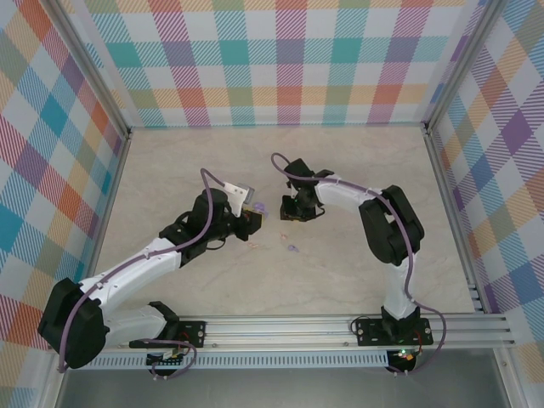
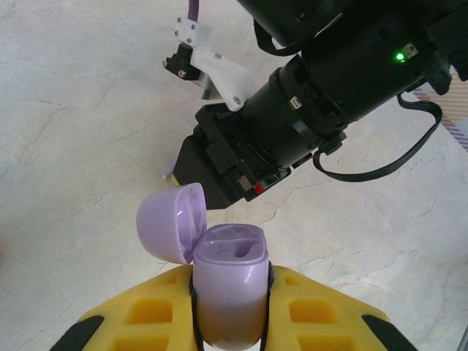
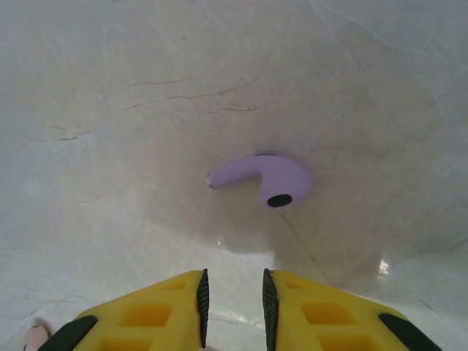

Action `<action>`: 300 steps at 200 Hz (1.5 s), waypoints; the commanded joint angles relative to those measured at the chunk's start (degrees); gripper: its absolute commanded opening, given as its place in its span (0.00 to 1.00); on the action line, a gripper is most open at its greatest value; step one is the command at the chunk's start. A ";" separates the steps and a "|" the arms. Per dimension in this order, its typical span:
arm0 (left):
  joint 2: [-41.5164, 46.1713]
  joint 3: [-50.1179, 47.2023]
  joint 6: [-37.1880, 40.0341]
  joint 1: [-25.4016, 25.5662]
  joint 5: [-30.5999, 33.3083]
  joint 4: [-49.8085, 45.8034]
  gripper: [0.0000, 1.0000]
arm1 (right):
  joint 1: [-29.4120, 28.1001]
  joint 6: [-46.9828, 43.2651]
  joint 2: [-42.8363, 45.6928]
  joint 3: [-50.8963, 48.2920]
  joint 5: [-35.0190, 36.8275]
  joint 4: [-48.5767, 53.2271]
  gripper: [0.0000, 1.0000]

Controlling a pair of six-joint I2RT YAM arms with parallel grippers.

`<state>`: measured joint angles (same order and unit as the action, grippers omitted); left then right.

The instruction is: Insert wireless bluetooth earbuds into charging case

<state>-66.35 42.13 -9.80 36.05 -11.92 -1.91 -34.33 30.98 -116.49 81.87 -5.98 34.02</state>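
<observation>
The purple charging case [image 2: 228,292] stands upright between my left gripper's [image 2: 230,270] yellow fingers, which are shut on it. Its lid [image 2: 170,221] is swung open to the left, and both sockets face up. From above, this gripper [image 1: 254,218] sits left of centre with the case [image 1: 259,208] at its tip. A purple earbud [image 3: 265,178] lies on the table just ahead of my right gripper [image 3: 232,276]. That gripper's fingers stand a narrow gap apart with nothing between them. My right gripper [image 1: 297,212] points down just right of the case. Another purple earbud [image 1: 292,248] lies nearer the arm bases.
The right arm's dark wrist [image 2: 292,117] hangs beyond and lower than the open case. A pale pink piece [image 3: 34,337] shows at the lower left edge of the right wrist view. Checked walls [image 1: 289,59] enclose the pale marble table [image 1: 365,161].
</observation>
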 commanded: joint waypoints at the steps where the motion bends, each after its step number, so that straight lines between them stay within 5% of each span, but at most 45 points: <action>1: 0.77 -0.56 -1.07 -0.46 -0.73 2.24 0.15 | 0.43 1.40 -1.62 2.87 2.11 3.41 0.28; 143: -0.66 -1.35 -1.37 -0.46 -0.82 3.45 0.15 | 0.53 -3.19 -10.59 16.93 4.66 11.29 0.36; 300: -1.53 -1.26 -1.62 -0.59 -1.79 5.01 0.15 | -1.05 -5.36 -18.53 27.88 11.54 21.70 0.27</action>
<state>-67.55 41.39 -10.92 35.83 -12.78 0.67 -34.79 26.48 -132.25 108.01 2.61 52.71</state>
